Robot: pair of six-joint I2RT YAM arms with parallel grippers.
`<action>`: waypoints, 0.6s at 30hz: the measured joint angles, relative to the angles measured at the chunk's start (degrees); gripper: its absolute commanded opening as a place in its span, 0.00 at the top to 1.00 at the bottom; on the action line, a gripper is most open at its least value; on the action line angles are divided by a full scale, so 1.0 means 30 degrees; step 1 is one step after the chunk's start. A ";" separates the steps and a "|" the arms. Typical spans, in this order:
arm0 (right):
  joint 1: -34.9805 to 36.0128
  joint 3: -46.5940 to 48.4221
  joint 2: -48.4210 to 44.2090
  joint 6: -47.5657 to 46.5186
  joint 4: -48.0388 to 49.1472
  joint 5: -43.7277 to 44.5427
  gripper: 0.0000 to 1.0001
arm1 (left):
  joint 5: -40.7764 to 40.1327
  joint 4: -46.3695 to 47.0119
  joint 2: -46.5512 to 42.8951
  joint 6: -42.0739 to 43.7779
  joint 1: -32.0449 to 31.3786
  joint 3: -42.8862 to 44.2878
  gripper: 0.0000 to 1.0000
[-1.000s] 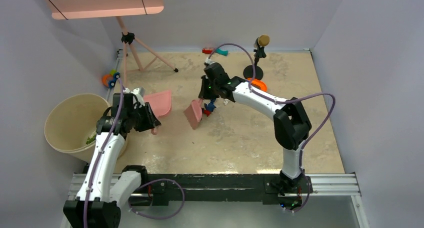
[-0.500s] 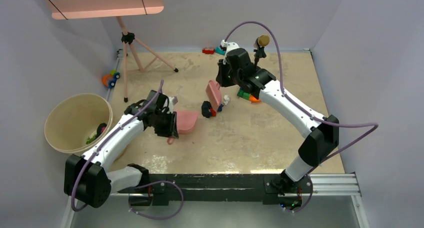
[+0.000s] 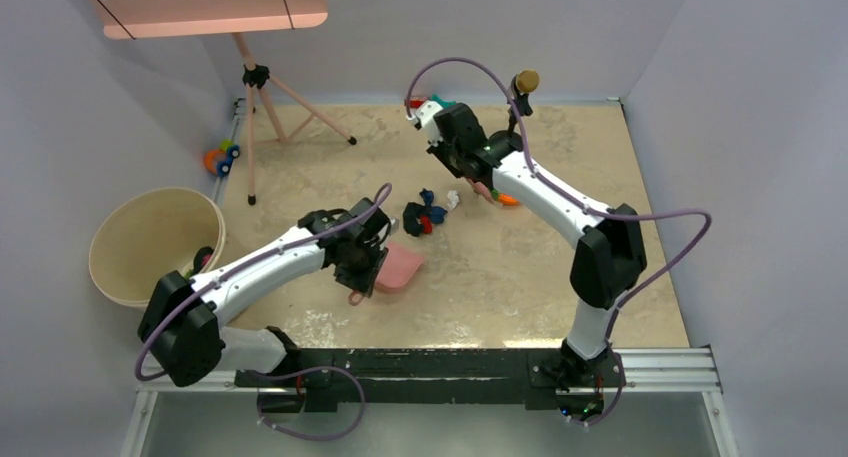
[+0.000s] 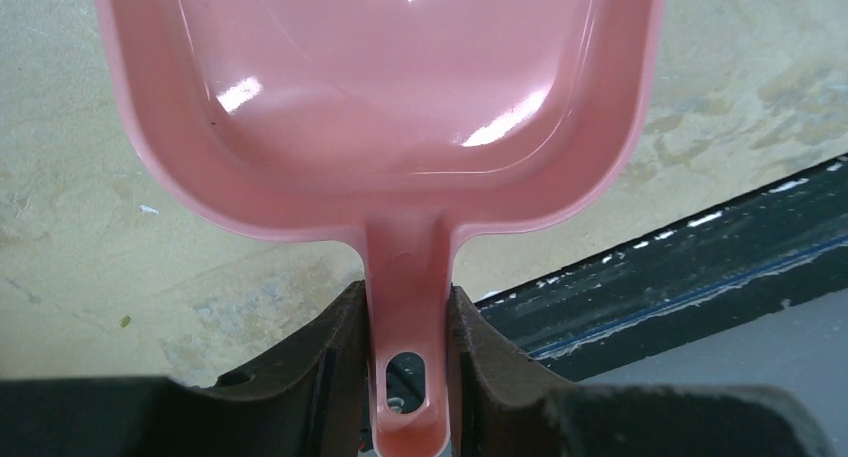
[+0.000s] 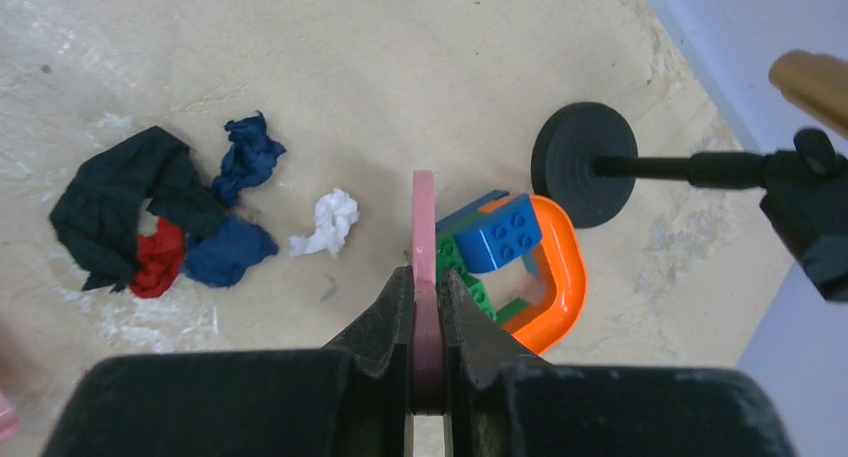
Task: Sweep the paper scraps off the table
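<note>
The paper scraps (image 3: 425, 217) lie in a small pile mid-table: black (image 5: 120, 202), red (image 5: 158, 259), dark blue (image 5: 232, 257) and white (image 5: 327, 223) bits. My left gripper (image 3: 362, 265) is shut on the handle (image 4: 405, 307) of the pink dustpan (image 3: 402, 269). The pan (image 4: 380, 87) looks bare and sits just near-left of the pile. My right gripper (image 3: 470, 175) is shut on a thin pink brush (image 5: 424, 227), seen edge-on. The brush stands between the white scrap and the blocks, right of the pile. The table (image 3: 480, 277) is beige and stained.
Blue-green blocks with an orange horseshoe (image 5: 520, 252) sit right beside the brush. A black microphone stand base (image 5: 585, 177) is behind them. A beige bucket (image 3: 110, 227) stands at left, a pink tripod (image 3: 265, 107) at back left, small red and teal toys (image 3: 422, 102) at back. The black rail (image 4: 700, 267) is close to the dustpan.
My right gripper carried the brush from the left of the pile up and over to its right side. My left gripper brought the dustpan from near the bucket rightward and nearer, close to the pile.
</note>
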 measured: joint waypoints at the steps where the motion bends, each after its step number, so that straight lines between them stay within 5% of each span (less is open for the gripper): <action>1: 0.0000 0.0350 0.0612 -0.0408 -0.0022 0.0095 1.00 | -0.0306 -0.0095 0.0321 -0.0109 -0.0291 0.0087 1.00; 12: 0.0022 0.2229 0.3388 -0.1698 0.0663 -0.0051 1.00 | -0.1537 0.0641 0.3133 -0.0539 -0.0998 0.1195 1.00; 18: 0.0022 0.0102 0.2973 -0.1413 0.3082 -0.1690 1.00 | -0.1552 0.1698 0.4539 -0.0423 -0.0998 0.1311 1.00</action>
